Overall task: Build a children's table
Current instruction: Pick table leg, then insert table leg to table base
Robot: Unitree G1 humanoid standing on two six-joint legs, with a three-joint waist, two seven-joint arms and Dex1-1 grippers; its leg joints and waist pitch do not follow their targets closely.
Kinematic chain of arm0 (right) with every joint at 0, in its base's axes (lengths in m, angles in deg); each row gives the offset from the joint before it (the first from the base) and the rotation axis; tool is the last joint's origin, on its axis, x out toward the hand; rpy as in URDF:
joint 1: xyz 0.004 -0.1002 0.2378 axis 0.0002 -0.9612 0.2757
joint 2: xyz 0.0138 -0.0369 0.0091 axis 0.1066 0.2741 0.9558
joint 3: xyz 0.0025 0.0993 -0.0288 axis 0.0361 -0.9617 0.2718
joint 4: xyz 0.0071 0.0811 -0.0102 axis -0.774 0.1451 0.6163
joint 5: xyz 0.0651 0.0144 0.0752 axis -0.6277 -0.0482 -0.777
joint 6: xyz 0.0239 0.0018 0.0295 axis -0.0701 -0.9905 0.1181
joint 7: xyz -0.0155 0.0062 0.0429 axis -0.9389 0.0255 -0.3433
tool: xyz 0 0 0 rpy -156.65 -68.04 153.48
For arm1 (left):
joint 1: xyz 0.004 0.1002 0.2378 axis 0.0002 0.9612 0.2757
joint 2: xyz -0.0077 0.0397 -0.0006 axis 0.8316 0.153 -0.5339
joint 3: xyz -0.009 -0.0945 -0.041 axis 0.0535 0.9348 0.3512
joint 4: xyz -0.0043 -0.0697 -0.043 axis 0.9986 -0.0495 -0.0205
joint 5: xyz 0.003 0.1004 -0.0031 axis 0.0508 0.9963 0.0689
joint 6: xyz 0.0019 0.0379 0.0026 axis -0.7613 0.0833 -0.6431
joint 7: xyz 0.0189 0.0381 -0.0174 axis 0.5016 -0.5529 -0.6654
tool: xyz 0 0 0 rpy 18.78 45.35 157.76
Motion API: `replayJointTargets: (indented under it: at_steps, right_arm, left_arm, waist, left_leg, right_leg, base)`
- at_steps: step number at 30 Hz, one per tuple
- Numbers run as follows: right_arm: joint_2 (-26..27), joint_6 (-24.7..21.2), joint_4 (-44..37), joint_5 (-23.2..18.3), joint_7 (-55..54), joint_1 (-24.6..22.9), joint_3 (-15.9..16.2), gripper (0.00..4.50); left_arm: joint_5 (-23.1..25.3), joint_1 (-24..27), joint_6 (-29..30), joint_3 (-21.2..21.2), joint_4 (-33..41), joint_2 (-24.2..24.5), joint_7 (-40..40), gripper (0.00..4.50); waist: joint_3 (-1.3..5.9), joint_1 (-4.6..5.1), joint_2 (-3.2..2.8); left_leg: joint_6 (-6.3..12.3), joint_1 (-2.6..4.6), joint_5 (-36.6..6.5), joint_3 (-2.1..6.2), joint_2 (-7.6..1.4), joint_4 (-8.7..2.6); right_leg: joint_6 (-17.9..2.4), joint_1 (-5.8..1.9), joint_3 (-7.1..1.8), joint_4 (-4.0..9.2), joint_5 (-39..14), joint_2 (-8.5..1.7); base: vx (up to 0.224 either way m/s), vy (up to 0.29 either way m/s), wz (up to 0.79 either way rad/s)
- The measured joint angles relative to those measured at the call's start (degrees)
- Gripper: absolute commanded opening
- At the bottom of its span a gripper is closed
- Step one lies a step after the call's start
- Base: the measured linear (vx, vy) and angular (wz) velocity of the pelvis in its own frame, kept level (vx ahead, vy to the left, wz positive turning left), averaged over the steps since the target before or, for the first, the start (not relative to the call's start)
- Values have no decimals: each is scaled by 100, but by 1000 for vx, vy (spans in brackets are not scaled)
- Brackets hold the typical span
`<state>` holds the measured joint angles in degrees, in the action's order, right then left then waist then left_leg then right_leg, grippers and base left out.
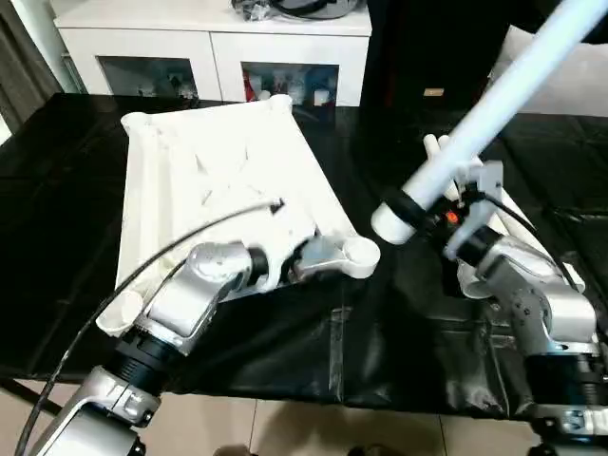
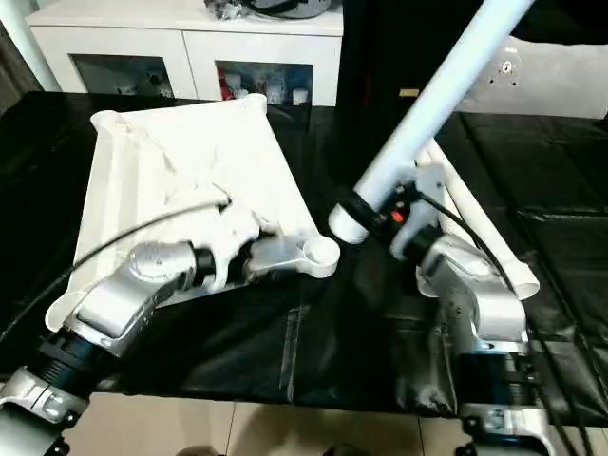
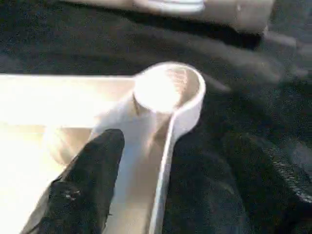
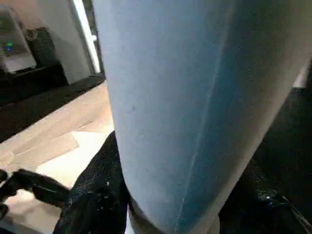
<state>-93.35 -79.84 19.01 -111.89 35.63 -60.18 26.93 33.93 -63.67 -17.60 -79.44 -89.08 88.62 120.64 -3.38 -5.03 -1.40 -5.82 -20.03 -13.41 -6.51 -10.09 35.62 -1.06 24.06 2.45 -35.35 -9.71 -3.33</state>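
Note:
The white table top [image 1: 218, 161] lies upside down on the black cover, ribs up. My left gripper [image 1: 302, 258] is closing around its near right rim, just behind the round corner socket [image 1: 361, 255]. One black finger [image 3: 87, 180] rests inside the rim, with the socket [image 3: 168, 90] just ahead of it. My right gripper [image 1: 446, 220] is shut on a long white leg [image 1: 494, 104] near its lower end. The leg slants up to the right. Its lower end [image 1: 391, 220] hangs slightly above and to the right of the socket, apart from it. The leg [image 4: 195, 97] looms close in the right wrist view.
More white legs [image 2: 475, 218] lie on the black cover [image 1: 57, 190] behind my right arm. A white cabinet [image 1: 218, 38] with dark glass compartments stands at the back. The cover's front edge runs close to my forearms, with floor below.

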Motion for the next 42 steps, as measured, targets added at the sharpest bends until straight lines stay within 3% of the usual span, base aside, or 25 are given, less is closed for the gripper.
replayJointTargets:
  at_steps: [9, 11, 14, 15, 19, 25, 30, 37, 42]
  right_arm:
    - [-14, -7, -14, -8, 59, 0, 2, 191]
    - [-14, -12, -39, -9, 55, 0, 15, 191]
    - [14, -25, -38, -20, 47, 0, 15, 191]
    - [20, -56, -38, -30, 47, 0, 15, 191]
    - [22, -63, -53, -23, 11, 0, 15, 191]
    - [85, -39, -119, -16, -117, 0, -13, 191]
    - [192, -214, -135, -353, -160, 0, -171, 191]
    - [239, -282, -135, -374, -385, 4, -241, 191]
    - [217, -185, -134, -313, -327, 3, -209, 191]
  left_arm:
    - [106, -198, -115, -1, -477, 20, 298, 286]
    - [141, -268, -199, -1, -590, -26, 336, 251]
    - [168, -367, -289, -4, -807, -86, 375, 239]
    - [196, -390, -320, -3, -845, -104, 376, 210]
    - [261, -410, -398, -3, -967, -185, 389, 184]
    - [332, -410, -493, -3, -1102, -241, 453, 133]
    - [376, -411, -525, -2, -1170, -245, 493, 94]
    - [437, -411, -615, 32, -1198, -240, 509, 24]
    - [477, -415, -646, 48, -1193, -235, 642, 2]
  waist:
    - [0, -4, 0]
    - [0, -3, 0]
    - [0, 2, 0]
    - [-1, 8, -1]
    - [-2, 6, -6]
    - [-3, 5, -8]
    - [-3, 1, -9]
    - [-4, 1, -9]
    - [-4, 10, -9]
  left_leg:
    - [-1, 0, 1, -1, 1, 0]
    - [-2, 3, 1, -1, 1, 0]
    - [-2, 2, 1, -1, 0, 0]
    - [-3, 2, 1, -1, 0, -1]
    - [-3, 2, 1, -2, 0, -1]
    - [-4, 2, 2, -2, 0, -1]
    - [-4, 2, 2, -2, 0, -2]
    - [-5, 2, 2, -2, 0, -8]
    - [-4, 2, 2, -8, 0, -11]
  right_leg:
    - [0, -1, 0, 1, 0, -1]
    - [0, -5, -1, 1, 0, -1]
    - [0, -4, -1, 1, 0, -1]
    - [0, -3, -1, 1, 0, -1]
    - [0, -3, 0, 1, 0, -1]
    - [0, -4, -1, 2, 0, -1]
    - [0, -4, -1, 3, 0, -2]
    - [0, -3, 0, 6, 0, -2]
    - [0, -3, -3, 14, 0, -2]
  base:
    - [0, 0, 0]
    - [0, 0, 0]
    - [0, 0, 0]
    - [0, 0, 0]
    - [0, 0, 0]
    - [0, 0, 0]
    - [0, 0, 0]
    - [0, 0, 0]
    - [0, 0, 0]
